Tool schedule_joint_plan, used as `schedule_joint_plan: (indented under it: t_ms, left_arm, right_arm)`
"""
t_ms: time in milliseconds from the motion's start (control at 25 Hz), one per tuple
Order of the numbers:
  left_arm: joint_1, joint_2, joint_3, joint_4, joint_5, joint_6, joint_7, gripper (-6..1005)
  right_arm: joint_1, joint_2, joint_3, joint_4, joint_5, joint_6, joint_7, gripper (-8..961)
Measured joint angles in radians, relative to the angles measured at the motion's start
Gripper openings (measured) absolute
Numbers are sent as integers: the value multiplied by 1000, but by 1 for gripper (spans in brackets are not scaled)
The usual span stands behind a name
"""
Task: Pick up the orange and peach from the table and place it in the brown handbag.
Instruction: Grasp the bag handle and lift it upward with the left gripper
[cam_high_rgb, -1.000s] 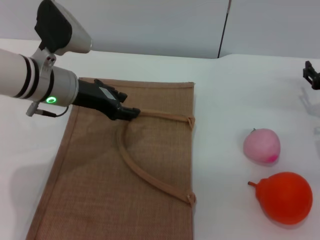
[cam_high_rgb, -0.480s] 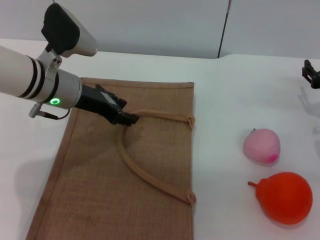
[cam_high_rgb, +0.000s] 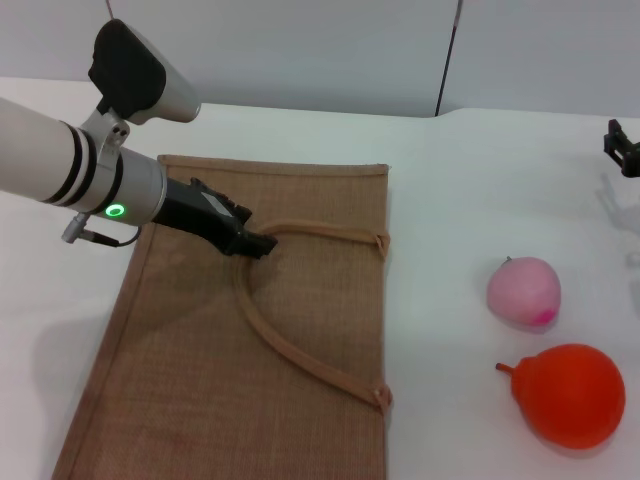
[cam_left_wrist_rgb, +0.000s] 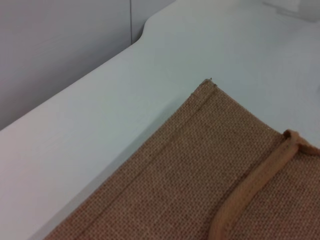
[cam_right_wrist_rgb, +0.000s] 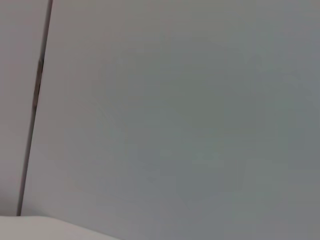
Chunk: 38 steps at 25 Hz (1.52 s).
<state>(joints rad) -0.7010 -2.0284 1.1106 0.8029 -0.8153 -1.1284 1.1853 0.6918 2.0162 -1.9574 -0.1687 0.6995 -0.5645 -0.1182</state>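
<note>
Head view: the brown handbag (cam_high_rgb: 250, 340) is seen lying flat on the white table (cam_high_rgb: 460, 200), with its long rope-like handle (cam_high_rgb: 290, 345) looped across the upper face of the bag. The left gripper (cam_high_rgb: 252, 243) is lowered onto the bag at the bend of that handle, its dark fingers partly open at the rope; whether the rope is actually pinched between them cannot be told, since the tips are small and dark against the weave. The white forearm behind it, marked by a lit green ring, reaches in from the robot's left. The peach (cam_high_rgb: 523, 291) rests on the table well to the robot's right of the bag, apart from it, and the orange (cam_high_rgb: 572, 393) lies just beside the peach, nearer the robot, with its stem nub turned toward the bag. Only a small dark part of the right gripper (cam_high_rgb: 624, 150) is seen at the far right edge, held away from both fruits, and its state cannot be judged. In the left wrist view a corner of the handbag (cam_left_wrist_rgb: 200, 170) and a stretch of the handle (cam_left_wrist_rgb: 255, 192) are shown against the table (cam_left_wrist_rgb: 100, 130). In the right wrist view only a plain grey wall is shown.
</note>
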Motion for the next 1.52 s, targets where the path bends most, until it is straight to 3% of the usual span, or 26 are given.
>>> schedule_joint_plan:
  t_ms: [1440, 1520]
  left_arm:
    - [-52, 0, 0, -121, 1, 54, 5, 542]
    - [-52, 0, 2, -121, 2, 54, 5, 448]
  right_arm:
    - [9, 1, 0, -2, 0, 0, 3, 759]
    - [10, 1, 0, -2, 0, 0, 3, 759]
